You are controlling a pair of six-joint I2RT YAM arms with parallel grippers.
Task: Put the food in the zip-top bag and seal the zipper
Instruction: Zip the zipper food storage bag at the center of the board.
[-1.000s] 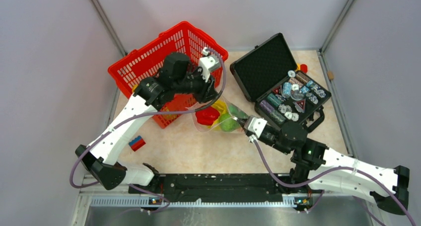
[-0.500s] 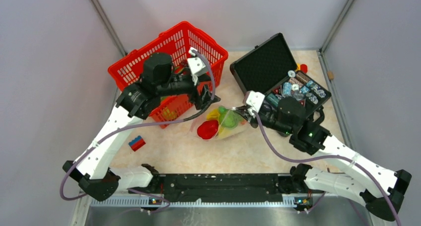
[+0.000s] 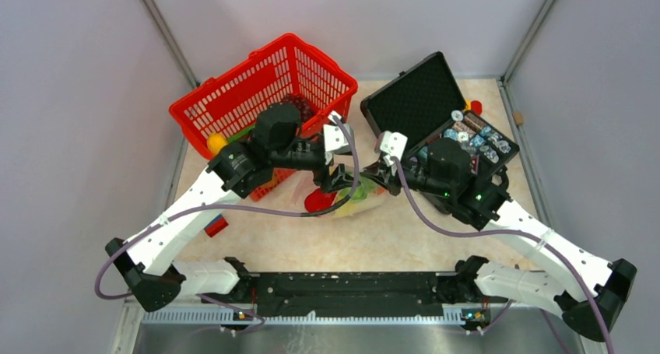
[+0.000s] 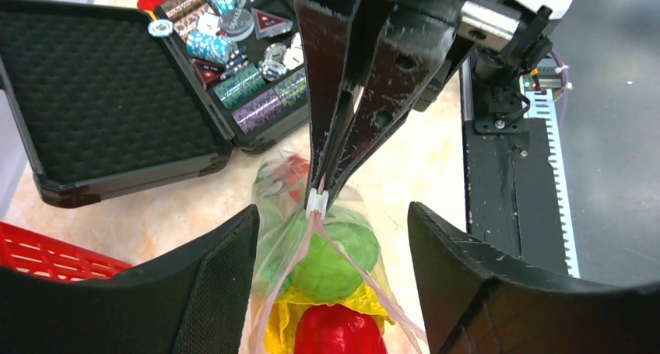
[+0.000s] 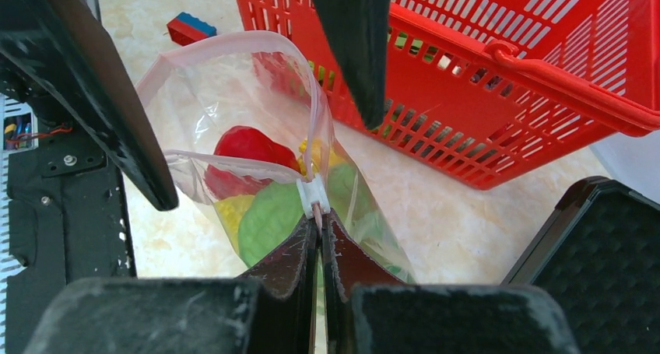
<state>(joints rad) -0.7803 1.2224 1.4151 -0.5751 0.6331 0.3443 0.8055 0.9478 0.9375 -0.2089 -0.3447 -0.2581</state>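
Note:
The zip-top bag [image 3: 346, 202] hangs over the table between my two grippers. It holds a green round fruit [image 4: 336, 254], a red piece [image 4: 339, 335] and a yellow piece [image 4: 279, 323]. My right gripper [image 5: 319, 228] is shut on the zipper [image 5: 247, 36] at the end by its white slider [image 5: 313, 194]; the pink strip loops open beyond it. My left gripper [image 4: 331, 292] is open, with one finger [image 4: 214, 292] on each side of the bag's mouth, touching nothing. From above, the left gripper [image 3: 333, 180] faces the right gripper [image 3: 373, 175] across the bag.
The red mesh basket [image 3: 233, 97] stands just behind the bag, with an orange food piece [image 3: 216, 142] at its left edge. The open black case [image 3: 405, 97] of poker chips [image 3: 471, 136] is on the right. A red-and-blue block [image 3: 215, 225] lies on the left.
My left gripper swung from over the basket's front down to the bag's mouth. My right gripper kept the bag's zipper end in about the same place.

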